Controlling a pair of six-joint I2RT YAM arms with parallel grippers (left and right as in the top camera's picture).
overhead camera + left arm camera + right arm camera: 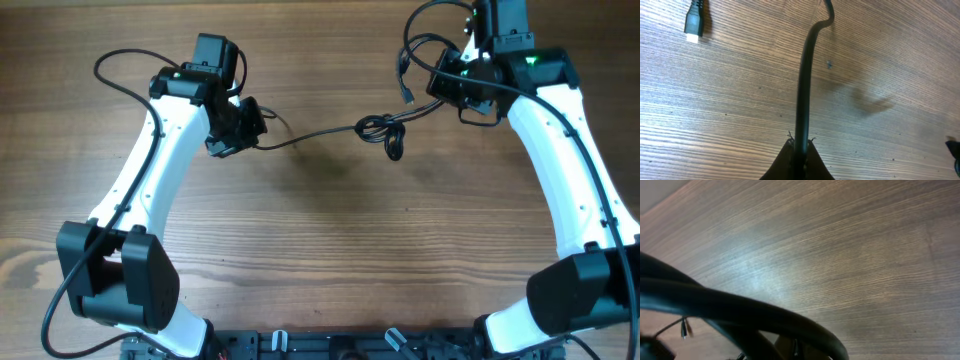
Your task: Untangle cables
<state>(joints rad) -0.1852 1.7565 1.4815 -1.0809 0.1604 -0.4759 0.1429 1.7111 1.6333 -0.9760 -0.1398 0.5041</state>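
Overhead, thin black cables knotted mid-span, woodgrain table, left hand and right hand clamped on them.

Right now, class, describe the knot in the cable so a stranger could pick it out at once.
Over the wooden table, a thin black cable runs between the left gripper and the right gripper. Nearer the right one sits the knot: a small cluster of loops, unlike the single strand to its left and the two side by side to its right.

Table: wood, vis. grain, smooth, matt w/ slight sheen. Cables: blk plastic jacket, smooth, semi-gloss. Arm shells: wht plastic, glossy.
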